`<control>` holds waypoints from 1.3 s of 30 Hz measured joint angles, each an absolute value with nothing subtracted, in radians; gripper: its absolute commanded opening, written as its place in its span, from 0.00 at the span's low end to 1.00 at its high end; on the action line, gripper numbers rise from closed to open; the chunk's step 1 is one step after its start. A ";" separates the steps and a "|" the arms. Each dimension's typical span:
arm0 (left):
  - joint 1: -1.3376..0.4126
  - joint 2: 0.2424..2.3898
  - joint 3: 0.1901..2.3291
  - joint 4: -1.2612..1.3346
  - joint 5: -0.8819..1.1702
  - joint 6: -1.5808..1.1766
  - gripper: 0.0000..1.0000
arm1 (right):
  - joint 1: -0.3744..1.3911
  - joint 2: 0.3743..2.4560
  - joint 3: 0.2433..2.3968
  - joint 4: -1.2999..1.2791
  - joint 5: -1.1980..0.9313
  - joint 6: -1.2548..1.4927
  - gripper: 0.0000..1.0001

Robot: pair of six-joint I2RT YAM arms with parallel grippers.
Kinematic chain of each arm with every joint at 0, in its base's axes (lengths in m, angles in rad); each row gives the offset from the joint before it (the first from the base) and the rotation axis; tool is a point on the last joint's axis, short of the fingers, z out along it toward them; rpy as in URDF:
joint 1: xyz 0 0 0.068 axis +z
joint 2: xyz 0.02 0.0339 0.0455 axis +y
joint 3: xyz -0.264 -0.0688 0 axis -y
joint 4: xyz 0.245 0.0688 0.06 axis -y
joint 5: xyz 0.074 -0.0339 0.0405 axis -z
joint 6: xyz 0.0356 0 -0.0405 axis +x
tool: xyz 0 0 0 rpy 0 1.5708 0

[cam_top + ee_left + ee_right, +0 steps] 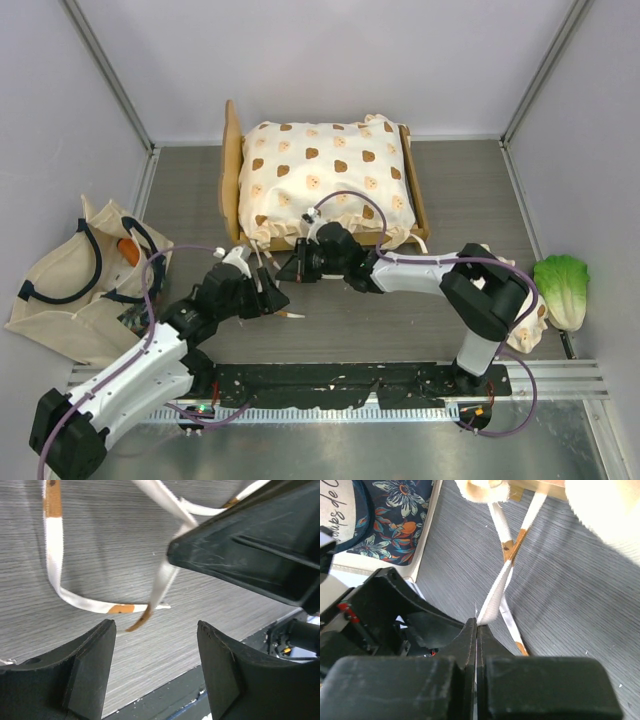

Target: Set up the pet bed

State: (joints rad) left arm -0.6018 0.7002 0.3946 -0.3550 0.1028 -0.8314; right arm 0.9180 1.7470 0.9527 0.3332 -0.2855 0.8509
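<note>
A pet bed of light honey-coloured wood holds a cream cushion printed with small brown and tan bear shapes. A white tie with brown patches lies over the grey, finely streaked table. The tote bag is beige with black handles, a floral cloth is navy with orange and white blooms, and the lettuce toy is green with paler veins.

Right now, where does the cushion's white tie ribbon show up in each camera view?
Top external: the tie ribbon lies by the pet bed's near-left corner.
Left wrist: centre of the picture, the tie ribbon hangs from a black gripper tip.
Right wrist: centre, the tie ribbon runs from the cushion down into shut jaws.
Shared landmark: the right gripper pinching it.
</note>
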 measured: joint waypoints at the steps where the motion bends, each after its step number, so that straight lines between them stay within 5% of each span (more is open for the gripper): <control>1: -0.605 0.713 0.388 -0.346 0.094 -0.828 0.69 | 0.913 1.742 0.949 0.337 -0.293 0.853 0.01; 18: -0.609 0.867 0.435 -0.272 0.059 -0.691 0.56 | 0.880 1.741 0.949 0.307 -0.366 0.826 0.01; 29: -0.609 0.873 0.435 -0.273 0.117 -0.695 0.36 | 0.875 1.741 0.962 0.306 -0.380 0.822 0.01; 39: -0.609 0.917 0.435 -0.273 0.136 -0.696 0.06 | 0.875 1.741 0.963 0.306 -0.381 0.822 0.01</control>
